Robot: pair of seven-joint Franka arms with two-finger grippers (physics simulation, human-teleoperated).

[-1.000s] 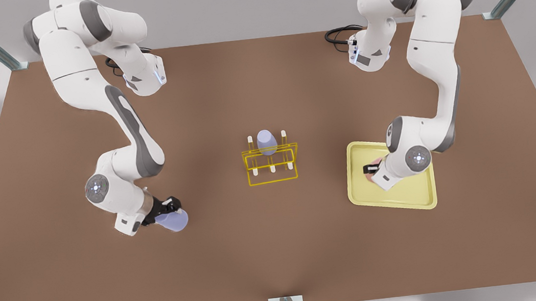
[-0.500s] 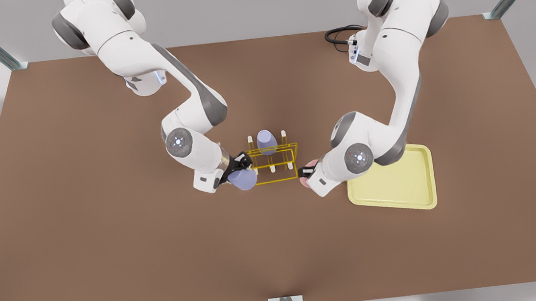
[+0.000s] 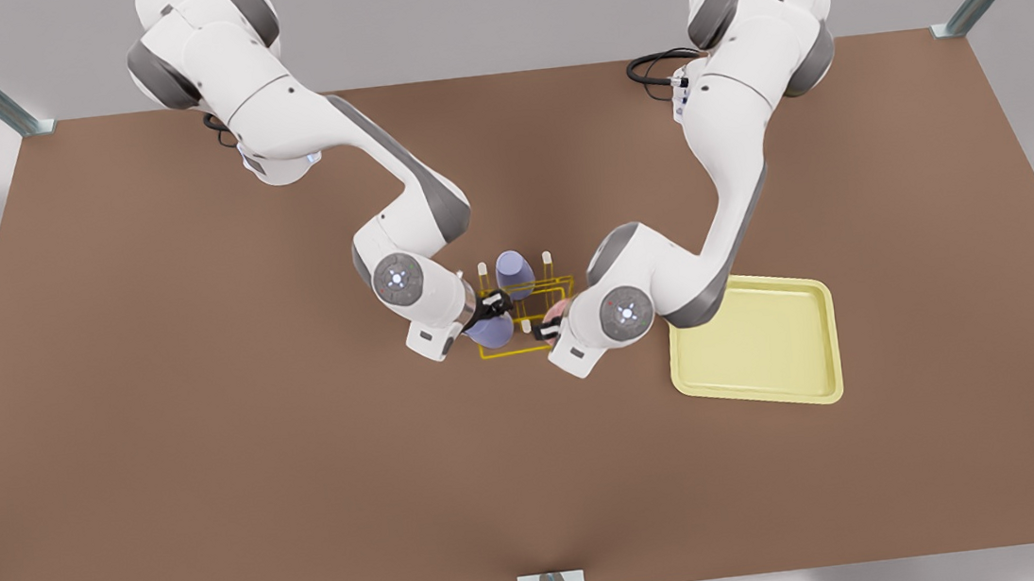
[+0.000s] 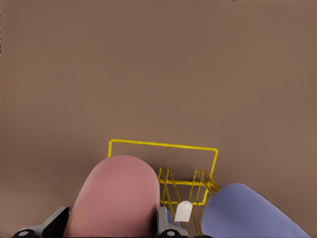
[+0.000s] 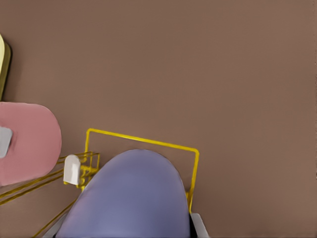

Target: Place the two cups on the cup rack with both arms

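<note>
Brown table [image 3: 210, 453], grey surround, seen from above.

- Rack [image 3: 515, 351] – table centre. A spare lavender cup [image 3: 514, 274] sits upended on a peg at its 12 o'clock.
- Right gripper [image 3: 492, 310] – on the arm at the front view's left, clamped on the lavender cup [image 3: 490, 331]. A second ago it was far out at the rack's 8 o'clock; now the cup hangs over the rack's 8 o'clock corner.
- Left gripper [image 3: 544, 329] – on the arm at the front view's right, closed around the pink cup [image 3: 557, 310]. It has come off the tray [image 3: 755, 343], which lies at the rack's 3 o'clock, and now holds the cup at the rack's 4 o'clock corner.
- Free peg [image 4: 184, 210] – stands between the two cups in the left wrist view.

Status: carry done, both cups at the rack but neither seated. Next step is likely lowering each over a peg; whether either cup is lined up on one cannot be told.
</note>
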